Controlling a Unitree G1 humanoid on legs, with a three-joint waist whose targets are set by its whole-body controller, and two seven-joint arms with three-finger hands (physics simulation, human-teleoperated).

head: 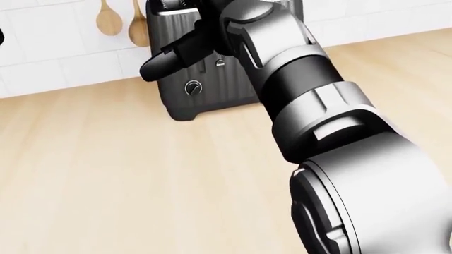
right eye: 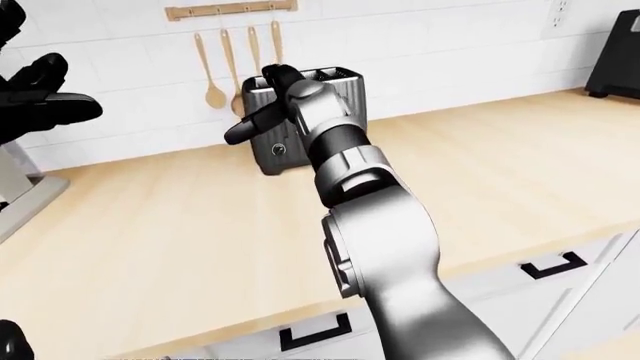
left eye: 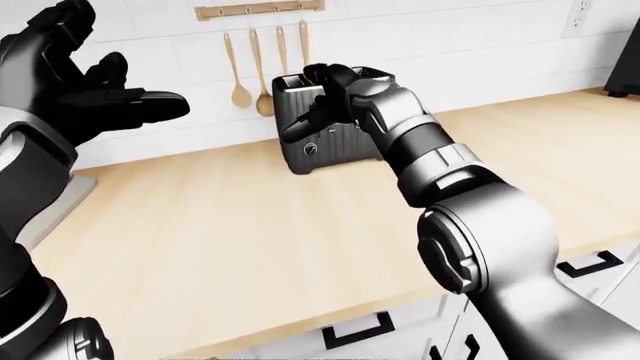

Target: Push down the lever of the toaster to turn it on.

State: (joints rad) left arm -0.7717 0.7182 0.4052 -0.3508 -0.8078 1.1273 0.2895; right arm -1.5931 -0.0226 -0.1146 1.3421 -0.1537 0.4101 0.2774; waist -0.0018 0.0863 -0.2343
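Note:
A dark grey ribbed toaster (left eye: pixel 345 142) stands on the wooden counter (left eye: pixel 230 225) against the white tiled wall, with a round knob (head: pixel 191 88) low on its end face. My right hand (left eye: pixel 305 120) is at that end face near the top, fingers (head: pixel 166 61) stretched out to the view's left across it, closed round nothing. A small tab (head: pixel 220 62) shows on the face just beside the hand; the hand covers most of the lever's track. My left hand (left eye: pixel 110 97) is raised, open and empty, at the upper left, well away from the toaster.
Wooden spoons (left eye: pixel 240 75) hang from a rail (left eye: pixel 260 10) on the wall just left of the toaster. A black appliance (right eye: pixel 615 56) stands at the far right of the counter, and a grey object (right eye: pixel 20 187) at the left edge. White drawers with black handles (left eye: pixel 355 326) lie below.

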